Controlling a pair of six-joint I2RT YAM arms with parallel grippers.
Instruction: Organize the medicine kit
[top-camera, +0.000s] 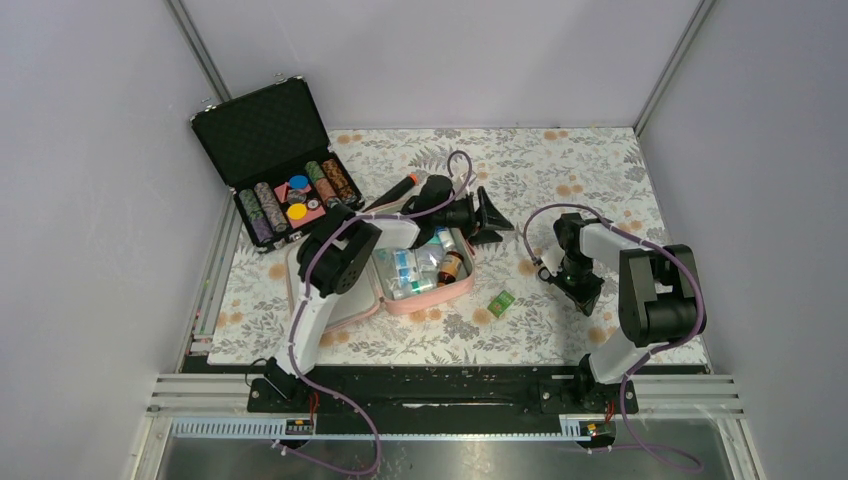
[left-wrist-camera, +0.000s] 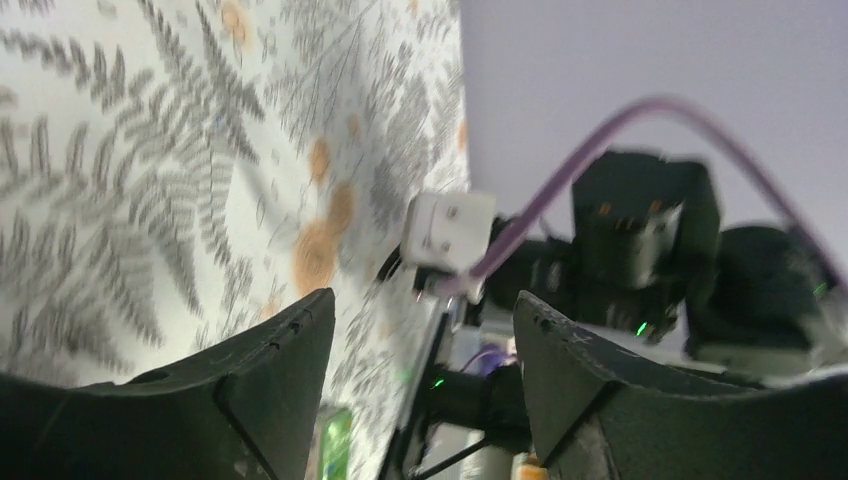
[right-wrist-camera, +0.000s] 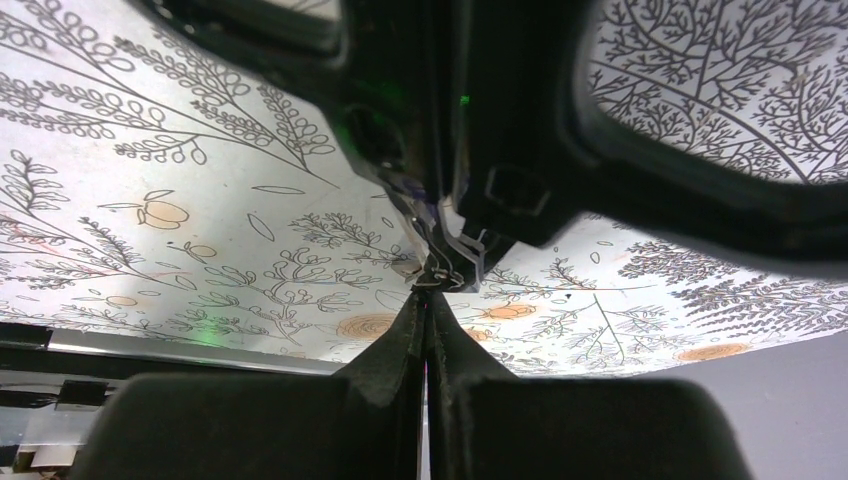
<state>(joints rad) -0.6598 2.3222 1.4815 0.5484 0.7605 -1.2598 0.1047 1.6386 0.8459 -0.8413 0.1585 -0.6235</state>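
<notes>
the jaws of the left gripper (top-camera: 495, 215) (left-wrist-camera: 425, 305) stand well apart with nothing between them; in the left wrist view only the patterned cloth and the other arm show through the gap. the jaws of the right gripper (top-camera: 583, 297) (right-wrist-camera: 425, 322) are pressed fully together, and black-handled scissors are held in the tips of the black fingers (right-wrist-camera: 395, 370). the medicine kit, a pink soft rectangular zip pouch (top-camera: 440, 297) with rounded corners, lies open on the floral-print table cloth (top-camera: 560, 160), a little left of the middle. its tray half is packed with small items, among them blue-and-white packets (top-camera: 405, 268) and an amber brown bottle (top-camera: 452, 266) near its right wall. the left arm reaches across the pouch from the near left, so much of the flat lid half is hidden, and the left gripper hangs just beyond the pouch's far right corner, pointing away to the right. a small green packet (top-camera: 501, 302) lies flat on the cloth just right of the pouch, apart from it. the right gripper points down at the cloth further right of the pouch, beyond the green packet and clear of both. a black hard case with rows of poker chips (top-camera: 290, 200) stands open behind the pouch to the left, its lid raised.
</notes>
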